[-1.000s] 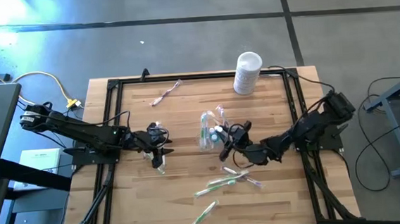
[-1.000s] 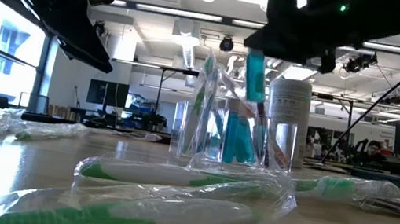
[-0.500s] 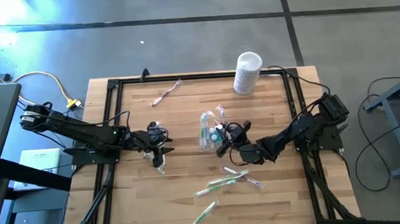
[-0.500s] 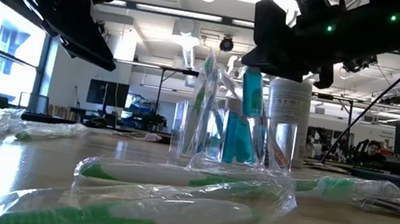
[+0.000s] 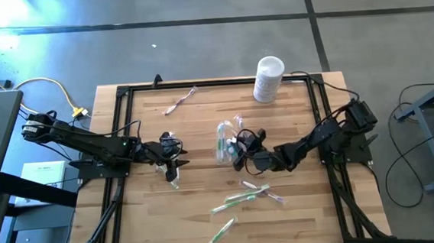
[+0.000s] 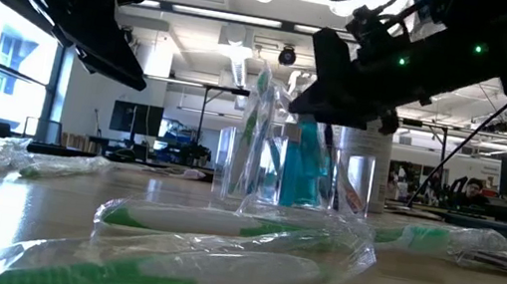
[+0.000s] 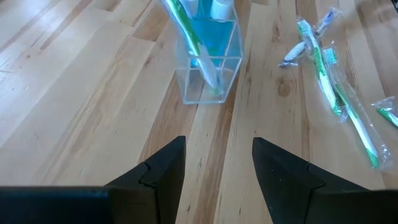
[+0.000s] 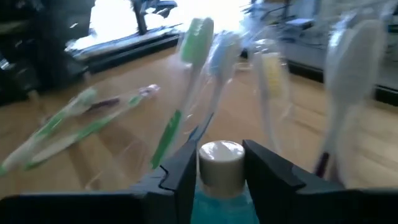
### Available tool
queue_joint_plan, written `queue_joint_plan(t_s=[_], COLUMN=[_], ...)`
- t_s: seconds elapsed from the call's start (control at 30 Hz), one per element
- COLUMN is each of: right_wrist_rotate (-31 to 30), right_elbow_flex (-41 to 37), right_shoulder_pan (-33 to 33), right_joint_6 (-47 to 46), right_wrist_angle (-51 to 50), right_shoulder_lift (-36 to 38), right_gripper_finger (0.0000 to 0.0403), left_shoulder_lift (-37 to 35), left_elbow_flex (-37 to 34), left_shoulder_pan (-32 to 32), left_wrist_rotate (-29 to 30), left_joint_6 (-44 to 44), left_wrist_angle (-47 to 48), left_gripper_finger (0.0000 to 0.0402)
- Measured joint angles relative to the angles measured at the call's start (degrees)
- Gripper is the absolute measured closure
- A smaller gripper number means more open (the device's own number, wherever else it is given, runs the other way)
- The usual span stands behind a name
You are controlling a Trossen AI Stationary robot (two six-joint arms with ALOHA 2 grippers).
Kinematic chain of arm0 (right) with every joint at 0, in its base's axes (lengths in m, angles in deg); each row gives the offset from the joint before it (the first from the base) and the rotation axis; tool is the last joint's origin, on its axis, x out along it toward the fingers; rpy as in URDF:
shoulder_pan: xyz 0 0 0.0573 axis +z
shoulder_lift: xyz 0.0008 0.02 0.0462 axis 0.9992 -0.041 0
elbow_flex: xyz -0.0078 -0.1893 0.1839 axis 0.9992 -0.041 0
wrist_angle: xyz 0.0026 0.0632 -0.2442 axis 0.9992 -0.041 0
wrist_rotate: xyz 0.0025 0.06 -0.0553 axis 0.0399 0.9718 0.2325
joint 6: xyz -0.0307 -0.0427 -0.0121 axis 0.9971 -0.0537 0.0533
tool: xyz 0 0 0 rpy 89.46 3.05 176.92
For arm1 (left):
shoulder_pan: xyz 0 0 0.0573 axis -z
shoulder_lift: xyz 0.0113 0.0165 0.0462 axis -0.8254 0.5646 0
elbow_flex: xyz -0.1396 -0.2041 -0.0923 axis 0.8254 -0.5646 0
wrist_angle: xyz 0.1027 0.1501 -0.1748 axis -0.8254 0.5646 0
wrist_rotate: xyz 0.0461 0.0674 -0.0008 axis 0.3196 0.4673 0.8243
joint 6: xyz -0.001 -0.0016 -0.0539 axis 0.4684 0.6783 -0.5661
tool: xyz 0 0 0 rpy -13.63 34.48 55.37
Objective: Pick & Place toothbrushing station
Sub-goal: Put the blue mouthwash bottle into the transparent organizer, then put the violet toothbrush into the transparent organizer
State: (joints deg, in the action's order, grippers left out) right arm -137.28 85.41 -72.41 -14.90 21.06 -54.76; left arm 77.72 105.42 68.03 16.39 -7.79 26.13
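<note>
A small clear cup (image 5: 224, 142) stands upright on the wooden table, with wrapped toothbrushes (image 8: 186, 74) and teal tubes in it. My right gripper (image 5: 239, 147) reaches in over the cup's rim from the right. It is opening around a teal tube with a white cap (image 8: 221, 158), which stands low in the cup (image 6: 305, 165). My left gripper (image 7: 217, 149) hovers open over bare table left of the cup (image 7: 208, 68), with nothing between its fingers. More wrapped toothbrushes (image 5: 241, 198) lie flat on the table near the front. My right gripper is loosening around the teal tube's white cap (image 8: 221, 180), one finger (image 8: 180, 177) on each side. The fingers come from the table's right, slanting a little downward. The tube stands upright with its lower part inside the cup; what its bottom rests on is hidden.
A white canister (image 5: 268, 78) stands at the far right of the table. A pink wrapped toothbrush (image 5: 179, 101) lies far left and a green one (image 5: 222, 231) at the near edge. A small wrapped piece (image 5: 174, 183) lies below my left gripper. A black frame (image 5: 123, 93) borders the tabletop.
My right gripper has moved down and toward the table's left, over the cup, tipping further downward. The teal tube, which it held above the cup's rim, has sunk upright into the cup among the toothbrushes.
</note>
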Motion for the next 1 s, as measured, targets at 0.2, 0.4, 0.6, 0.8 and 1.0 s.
queue_joint_plan(t_s=[0.2, 0.4, 0.6, 0.8, 1.0], right_wrist_rotate=[6.0, 5.8, 5.4, 4.4, 4.4], right_elbow_flex=[0.0, 0.0, 0.0, 0.0, 0.0], right_shoulder_pan=[-0.3, -0.2, 0.8, 3.3, 8.0], right_joint_6=[3.9, 3.6, 6.6, 12.8, 20.0], right_wrist_angle=[2.3, 4.2, 6.2, 8.9, 8.0], right_shoulder_lift=[0.0, 0.0, 0.9, 4.2, 11.5], right_gripper_finger=[0.0231, 0.0189, 0.0166, 0.0165, 0.0165], left_shoulder_lift=[0.0, 0.0, 0.0, 0.0, 0.0], left_elbow_flex=[0.0, 0.0, 0.0, 0.0, 0.0], left_shoulder_pan=[0.0, 0.0, 0.0, 0.0, 0.0], left_wrist_rotate=[0.0, -0.2, -0.6, -0.6, -0.7], left_joint_6=[0.0, 0.0, 0.0, -0.1, -2.9], left_wrist_angle=[0.1, 0.1, 0.1, 0.2, 0.1], left_gripper_finger=[0.0222, 0.0222, 0.0222, 0.0222, 0.0222])
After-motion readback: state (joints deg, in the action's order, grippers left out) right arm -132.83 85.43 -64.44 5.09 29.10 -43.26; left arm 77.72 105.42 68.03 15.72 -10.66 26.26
